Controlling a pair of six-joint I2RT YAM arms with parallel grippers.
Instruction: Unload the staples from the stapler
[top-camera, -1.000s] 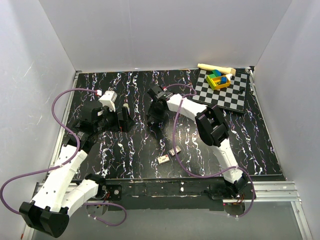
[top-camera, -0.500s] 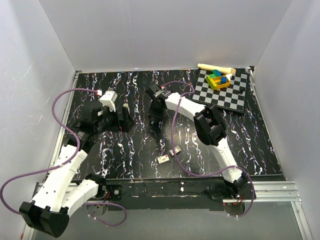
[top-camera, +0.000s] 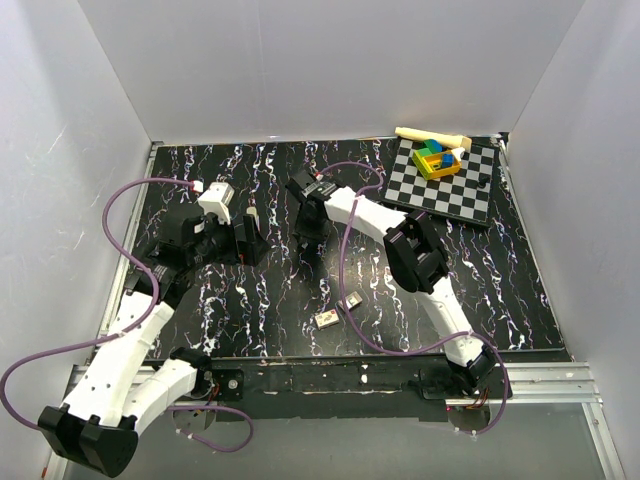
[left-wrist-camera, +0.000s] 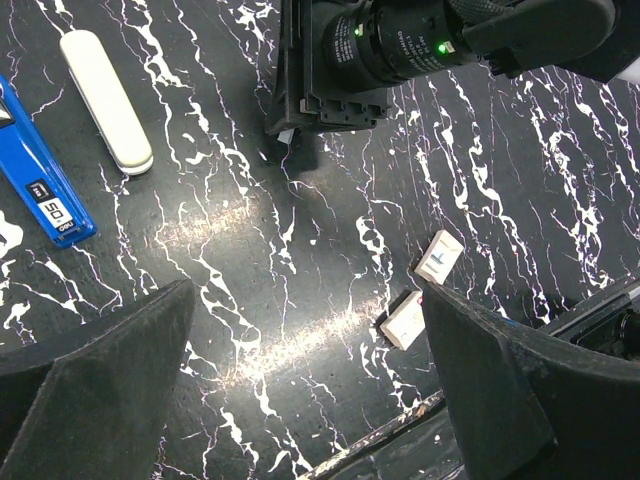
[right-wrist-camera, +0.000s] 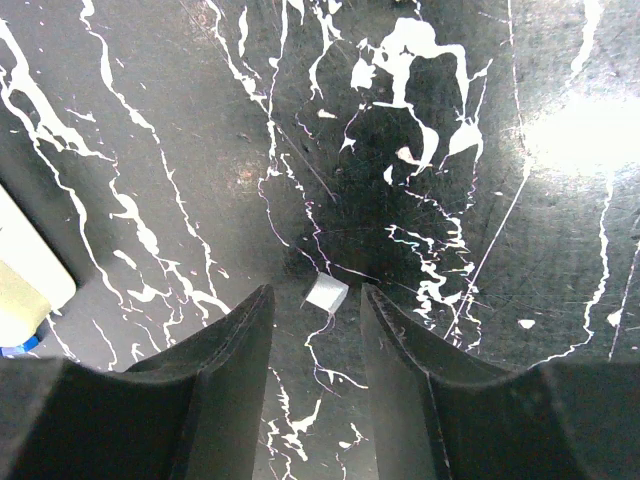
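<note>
The stapler lies in two parts on the black marbled table: the blue body (left-wrist-camera: 40, 195) and the beige-grey top cover (left-wrist-camera: 105, 100), both at the left of the left wrist view. The cover's end (right-wrist-camera: 25, 275) shows at the left edge of the right wrist view. A small silvery staple piece (right-wrist-camera: 326, 292) lies on the table between the fingers of my right gripper (right-wrist-camera: 315, 300), which is open just above it. My left gripper (left-wrist-camera: 305, 300) is wide open and empty, to the left of the right gripper (top-camera: 303, 243) in the top view.
Two small white boxes (left-wrist-camera: 438, 255) (left-wrist-camera: 405, 320) lie near the front edge, also seen in the top view (top-camera: 327, 319). A checkered board (top-camera: 445, 185) with a colourful block toy (top-camera: 437, 160) sits at the back right. White walls surround the table.
My right gripper has shifted a little to the left over the table. The left arm has not moved.
</note>
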